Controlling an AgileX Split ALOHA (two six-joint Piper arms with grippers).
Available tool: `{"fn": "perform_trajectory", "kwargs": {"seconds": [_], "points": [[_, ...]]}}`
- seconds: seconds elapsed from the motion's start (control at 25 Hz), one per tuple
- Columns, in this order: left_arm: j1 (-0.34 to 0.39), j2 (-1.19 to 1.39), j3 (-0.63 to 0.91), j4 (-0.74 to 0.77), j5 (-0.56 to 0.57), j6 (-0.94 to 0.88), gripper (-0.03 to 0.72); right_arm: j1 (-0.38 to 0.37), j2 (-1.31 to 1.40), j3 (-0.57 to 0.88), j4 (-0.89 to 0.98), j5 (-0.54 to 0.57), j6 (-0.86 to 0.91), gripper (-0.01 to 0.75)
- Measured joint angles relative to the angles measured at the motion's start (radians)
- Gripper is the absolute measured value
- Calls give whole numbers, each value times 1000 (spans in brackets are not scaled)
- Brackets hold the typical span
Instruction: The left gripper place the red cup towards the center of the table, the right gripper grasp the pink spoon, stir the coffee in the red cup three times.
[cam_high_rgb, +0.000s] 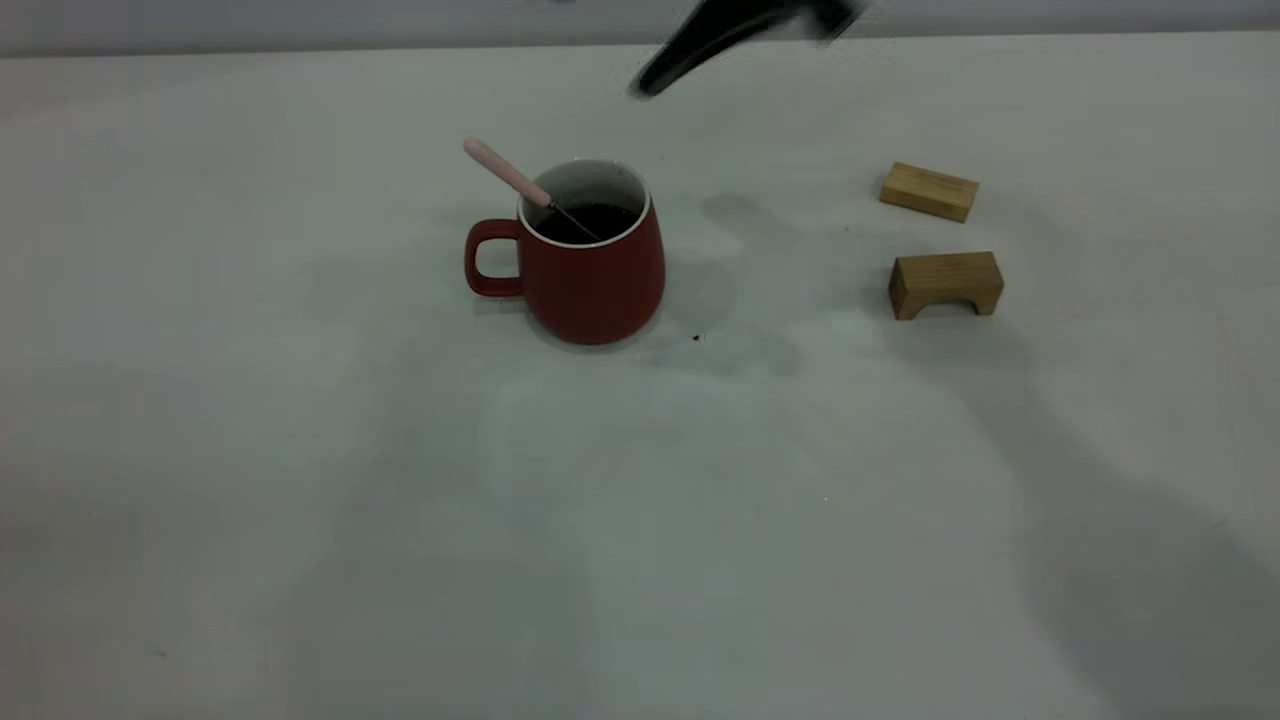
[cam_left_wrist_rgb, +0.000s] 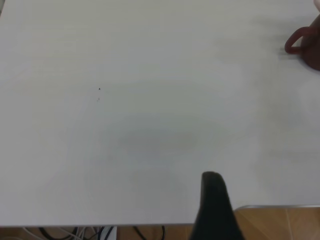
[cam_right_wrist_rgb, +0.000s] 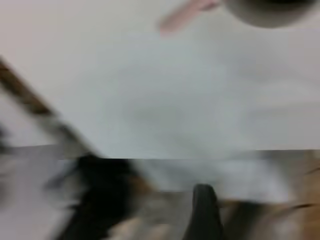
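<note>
Right gripper (cam_high_rgb: 650, 85) first: only a blurry dark finger pokes in at the top of the exterior view, up above the table (cam_high_rgb: 300, 500) and back behind the red cup (cam_high_rgb: 595, 275). It's not touching anything, and I honestly can't tell whether its jaws are spread or closed, since the right wrist view is smeared and shows just one dark finger (cam_right_wrist_rgb: 202, 212) at its edge. Left gripper isn't visible from outside at all. Its own wrist view shows a single dark finger (cam_left_wrist_rgb: 214, 205) over bare table near the table's edge, well apart from the cup, and those jaws are spread.

The cup sits upright a bit left of the middle of the table, handle pointing to the left side. The coffee (cam_high_rgb: 590, 220) is dark against the white inner wall. The pink spoon (cam_high_rgb: 505, 170) is in the cup, bowl end down in the coffee, pink handle leaning out over the rim up and to the left, nobody holding it.

Off to the right there are two wooden blocks, a flat one (cam_high_rgb: 929, 191) farther back and an arch-shaped one (cam_high_rgb: 945, 283) nearer, both well clear of the cup.
</note>
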Motion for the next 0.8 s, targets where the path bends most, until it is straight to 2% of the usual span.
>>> {"fn": "perform_trajectory", "kwargs": {"seconds": [0.12,0.24,0.44,0.6,0.8], "points": [[0,0,0,0,0,0,595,1,-124,0,-196,85,-2,584],[0,0,0,0,0,0,595,1,-253,0,-331,104,-31,516],[0,0,0,0,0,0,595,16,-509,47,-517,115,-311,402],[0,0,0,0,0,0,595,30,-774,253,-531,123,-490,324],[0,0,0,0,0,0,595,30,-1151,605,-566,135,-643,242]]}}
